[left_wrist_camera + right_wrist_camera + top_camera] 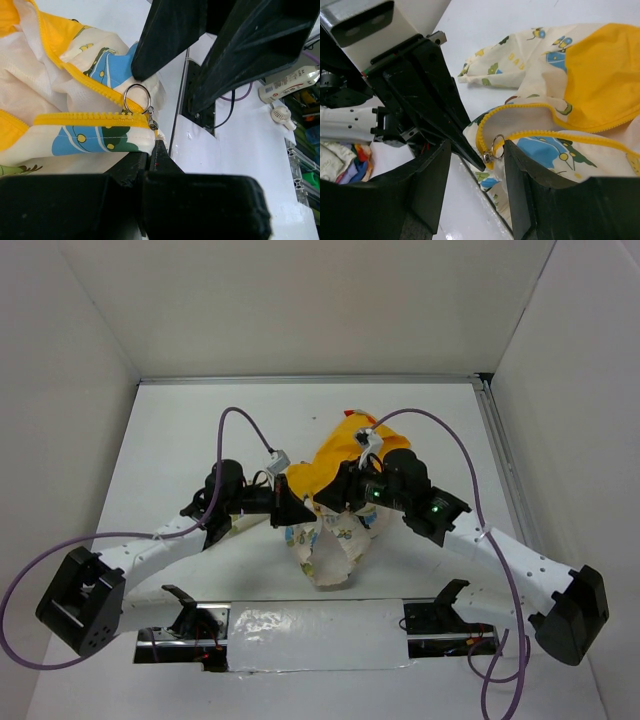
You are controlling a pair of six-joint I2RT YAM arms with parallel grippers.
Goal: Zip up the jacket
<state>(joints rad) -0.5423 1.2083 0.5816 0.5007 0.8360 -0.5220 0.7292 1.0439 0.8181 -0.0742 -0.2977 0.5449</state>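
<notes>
The jacket (pixel 330 540) lies bunched in the middle of the table, cream with cartoon prints, its orange-yellow hood (pixel 340 455) at the back. Its yellow zipper is open, and the slider with a metal ring pull (pixel 497 147) sits at the bottom end; the ring also shows in the left wrist view (pixel 136 98). My left gripper (pixel 152 144) is shut on the jacket's hem corner just below the slider, and it shows in the top view (pixel 298 510). My right gripper (pixel 477 145) is open, one finger on each side of the ring pull without gripping it; it is at the jacket's middle in the top view (pixel 347 500).
A silver taped strip (pixel 320 635) runs along the near edge between the arm bases. White walls enclose the table, with a metal rail (pixel 500 460) on the right. A bottle (pixel 287 82) and coloured cloths (pixel 340 162) lie beyond the table.
</notes>
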